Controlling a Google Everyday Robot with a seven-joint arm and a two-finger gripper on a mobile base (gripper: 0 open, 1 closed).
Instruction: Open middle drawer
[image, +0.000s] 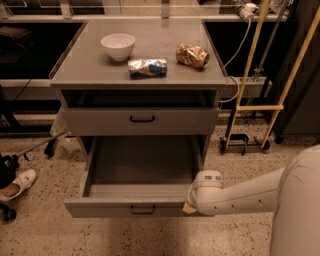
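The middle drawer (145, 172), wide and grey, is pulled far out of the cabinet and is empty inside. Its flat front (100, 207) carries a small black loop handle (142, 210). My gripper (190, 206) is at the drawer's front right corner, right at the top edge of the front panel. The white arm (240, 195) reaches in from the lower right. The uppermost drawer (142, 120) above is shut. The lowest drawer is hidden under the open one.
The cabinet top (90, 65) holds a white bowl (118, 46), a blue-and-silver packet (147, 68) and a crumpled brown bag (192, 54). A yellow-framed cart (255, 107) stands at the right. A shoe (17, 184) and cables lie on the speckled floor at the left.
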